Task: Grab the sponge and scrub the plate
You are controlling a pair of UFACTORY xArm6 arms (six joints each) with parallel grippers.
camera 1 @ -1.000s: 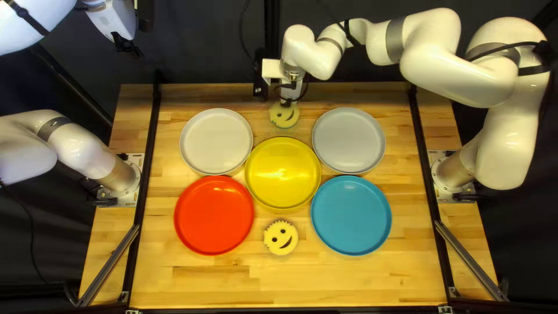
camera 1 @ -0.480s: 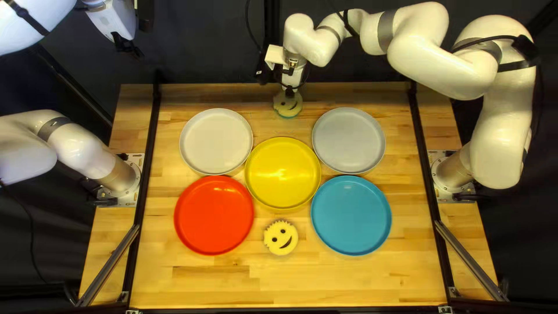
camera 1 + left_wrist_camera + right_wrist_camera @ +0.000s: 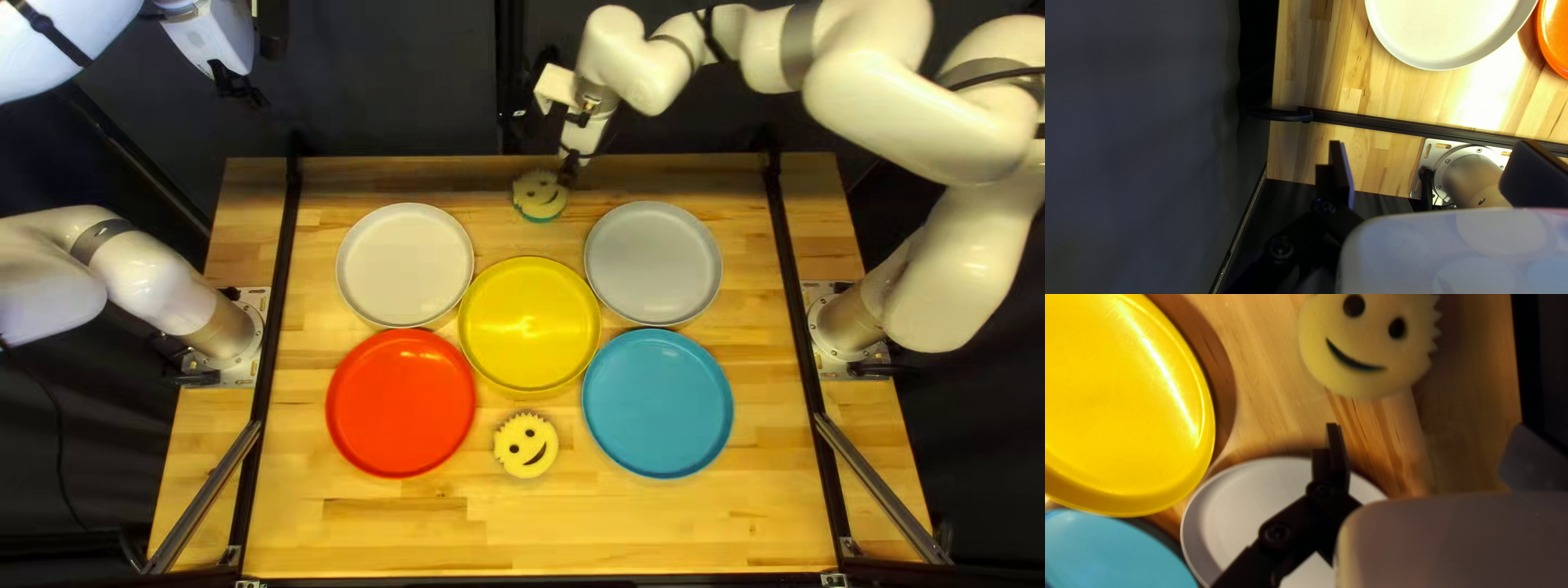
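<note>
Black fingers of the left gripper point(image 3: 242, 94) stand wide apart, gripping nothing. Next come the off-white plate point(image 3: 405, 265) and red plate point(image 3: 401, 403), then the near sponge point(image 3: 526, 444), yellow plate point(image 3: 529, 323) and far sponge point(image 3: 538, 193), both sponges on the table. Just right of the far sponge, the right gripper point(image 3: 568, 174) is spread wide, grasping nothing; whether it touches that sponge, I cannot tell. Rightmost lie the grey plate point(image 3: 653, 264) and blue plate point(image 3: 658, 403).

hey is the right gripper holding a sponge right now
No, the right gripper stands open, with the smiley sponge out ahead of it.
</note>
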